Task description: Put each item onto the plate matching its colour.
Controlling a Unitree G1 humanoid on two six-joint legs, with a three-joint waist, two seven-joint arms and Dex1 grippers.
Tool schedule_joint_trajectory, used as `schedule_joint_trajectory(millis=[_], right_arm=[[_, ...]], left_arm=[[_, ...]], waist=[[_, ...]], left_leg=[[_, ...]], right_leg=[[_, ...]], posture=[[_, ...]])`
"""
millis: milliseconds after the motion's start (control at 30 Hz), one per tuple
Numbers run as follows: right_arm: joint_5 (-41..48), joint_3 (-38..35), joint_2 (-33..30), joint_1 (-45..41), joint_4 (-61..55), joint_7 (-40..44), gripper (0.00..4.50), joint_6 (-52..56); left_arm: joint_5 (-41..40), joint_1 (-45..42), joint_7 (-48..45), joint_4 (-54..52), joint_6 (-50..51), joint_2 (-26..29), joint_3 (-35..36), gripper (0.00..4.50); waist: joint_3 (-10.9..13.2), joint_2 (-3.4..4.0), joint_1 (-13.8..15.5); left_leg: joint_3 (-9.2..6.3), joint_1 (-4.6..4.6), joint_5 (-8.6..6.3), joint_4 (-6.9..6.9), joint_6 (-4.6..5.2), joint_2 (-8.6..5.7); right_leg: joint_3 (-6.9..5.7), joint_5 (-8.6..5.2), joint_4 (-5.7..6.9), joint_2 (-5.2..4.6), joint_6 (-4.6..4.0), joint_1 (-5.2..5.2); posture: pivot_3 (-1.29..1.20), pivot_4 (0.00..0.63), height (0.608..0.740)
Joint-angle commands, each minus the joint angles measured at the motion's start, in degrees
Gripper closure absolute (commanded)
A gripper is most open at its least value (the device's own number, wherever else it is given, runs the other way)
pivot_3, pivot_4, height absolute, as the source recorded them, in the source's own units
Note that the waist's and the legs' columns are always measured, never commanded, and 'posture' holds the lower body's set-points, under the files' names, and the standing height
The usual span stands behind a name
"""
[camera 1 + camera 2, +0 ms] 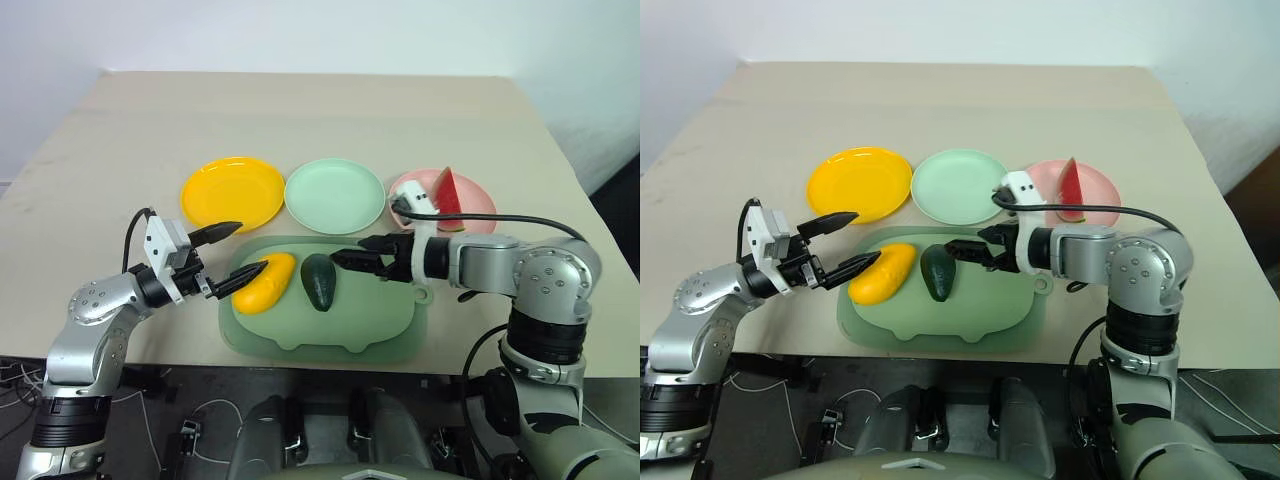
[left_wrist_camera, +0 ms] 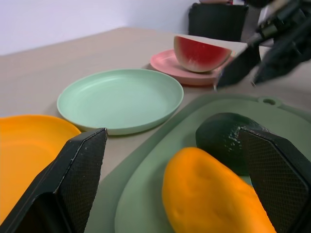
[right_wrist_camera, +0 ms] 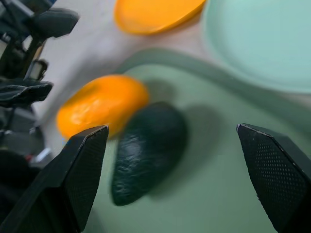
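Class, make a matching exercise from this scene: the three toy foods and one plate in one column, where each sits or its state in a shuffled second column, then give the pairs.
1. mango
2. avocado
3. watermelon slice
4. green plate

A. on the pink plate
B. empty
C. on the mat, beside the left gripper's fingers
D. on the mat, before the right gripper

Pairs: 1-C, 2-D, 3-A, 4-B

No readable text, labels or numbers appear anywhere.

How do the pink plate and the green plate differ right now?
The pink plate holds the watermelon slice; the green plate is bare. The green plate sits in the middle of the row, the pink plate at the robot's right end. Both are round, shallow and look the same size.
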Motion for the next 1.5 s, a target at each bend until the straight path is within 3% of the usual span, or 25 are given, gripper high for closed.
schedule_joint_trajectory(millis=[33, 200, 333, 500, 1000, 1167, 1400, 1500], right_arm=[[8.8, 1.0, 3.3, 0.1, 3.0, -11.7, 0.02, 0.4], [17.4, 1.6, 4.7, -1.0, 6.2, -23.3, 0.02, 0.4], [20.4, 4.8, 2.4, -2.5, 7.1, -27.5, 0.02, 0.4], [18.7, 10.6, -2.2, -4.8, 5.0, -24.9, 0.02, 0.4], [3.5, 17.0, -3.3, -7.3, 1.7, -13.6, 0.02, -0.7], [-2.6, 19.9, -4.6, -7.1, -0.5, -8.8, 1.35, -2.7], [-6.7, 19.3, -10.4, -9.8, -3.6, 1.4, 1.35, -6.0], [-11.0, 18.3, -13.6, -14.0, 1.0, 5.1, 1.35, -10.4]], left_arm=[[-0.8, -0.7, 0.4, -2.5, 0.5, 0.5, 0.5, 0.0], [-1.1, 0.2, 0.8, -3.9, 1.5, 0.6, 0.6, 0.0], [-1.1, 0.1, 0.9, -4.1, 2.0, 0.7, 0.8, 0.0], [-0.9, -0.3, 1.0, -3.8, 2.2, 0.7, 0.9, 0.0], [-0.8, -0.6, 1.9, -4.3, 2.1, 0.4, 0.5, 0.0], [-0.9, -0.6, 2.0, -4.2, 2.0, 0.5, 0.7, 0.0], [-0.8, -0.3, 2.0, -4.1, 1.7, 0.5, 1.2, 0.0], [-0.8, 0.4, 2.2, -4.5, 1.4, 0.5, 1.6, 0.0]], waist=[[0.0, 0.01, 0.0], [0.0, 0.0, 0.2], [0.0, 0.01, 0.1], [0.0, 0.0, 0.2], [0.0, 0.0, 0.3], [0.0, 0.0, 0.2], [0.0, 0.01, 0.3], [0.0, 0.01, 0.2]], left_leg=[[0.0, -0.01, 0.0, 0.0, -0.01, 0.0], [0.01, -0.04, 0.0, 0.0, 0.0, -0.05], [0.02, -0.01, 0.01, 0.0, -0.01, -0.04], [0.02, -0.01, 0.0, 0.0, 0.0, -0.03], [0.02, -0.01, 0.01, 0.0, 0.0, -0.03], [0.02, -0.02, 0.01, 0.0, 0.0, -0.02], [0.02, -0.05, 0.0, 0.0, 0.0, -0.03], [0.01, -0.04, 0.01, 0.0, 0.0, -0.02]], right_leg=[[0.0, 0.0, 0.04, 0.0, 0.0, -0.02], [0.01, 0.0, 0.03, -0.03, 0.01, 0.0], [0.03, 0.0, 0.06, 0.0, 0.01, 0.0], [0.03, -0.01, 0.05, 0.01, 0.02, -0.01], [0.03, -0.01, 0.05, 0.01, 0.03, -0.01], [0.03, -0.01, 0.04, 0.01, 0.03, -0.04], [0.03, -0.01, 0.03, -0.02, 0.03, -0.06], [0.03, -0.01, 0.03, -0.01, 0.02, -0.07]], posture=[[0.0, 0.15, 0.696], [0.0, 0.15, 0.696], [0.0, 0.15, 0.696], [0.0, 0.15, 0.696], [0.0, 0.15, 0.696], [0.0, 0.15, 0.696], [0.0, 0.15, 0.696], [0.0, 0.15, 0.696]])
